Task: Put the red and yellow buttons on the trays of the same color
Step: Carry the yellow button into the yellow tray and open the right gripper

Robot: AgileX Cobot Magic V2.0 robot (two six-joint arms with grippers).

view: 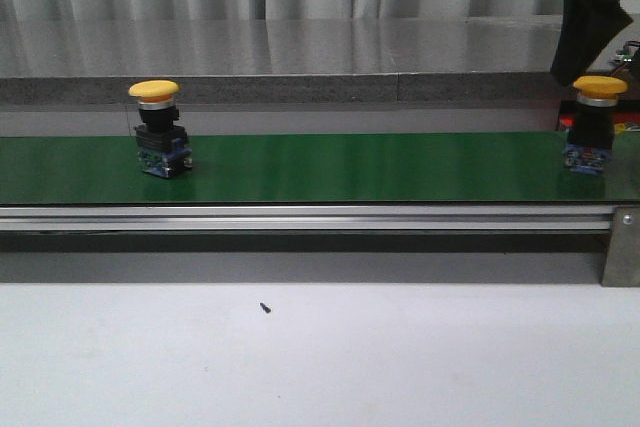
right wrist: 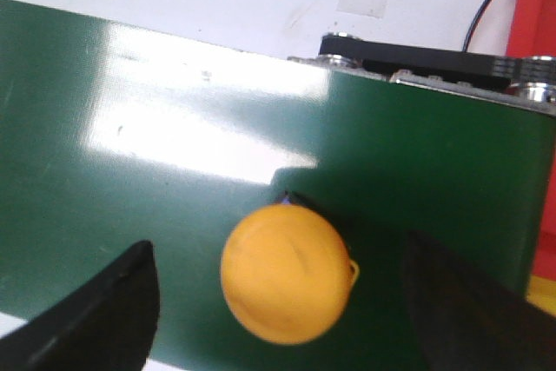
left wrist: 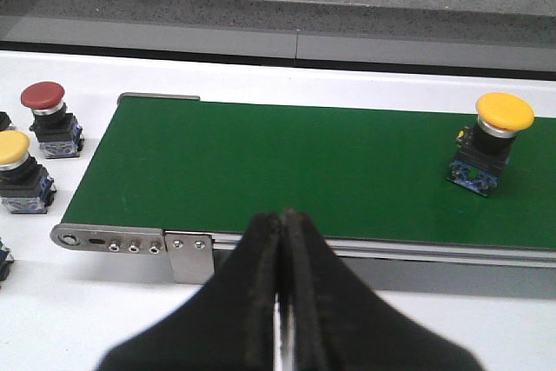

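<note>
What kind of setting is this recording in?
Probably a lab mock-up of a factory sorting line: a green conveyor belt on a metal rail, industrial push buttons such as a yellow button riding it, more buttons beside its end, curtains behind.

Even, bright light overhead as I watch. Hard white glare streaks the belt (right wrist: 174,128) in the right wrist view, where the yellow button (right wrist: 285,274) blurs; front view slightly soft.

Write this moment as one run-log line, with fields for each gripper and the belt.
right gripper: open, around yellow button at belt end | left gripper: shut, empty | green belt: second yellow button waiting
</note>
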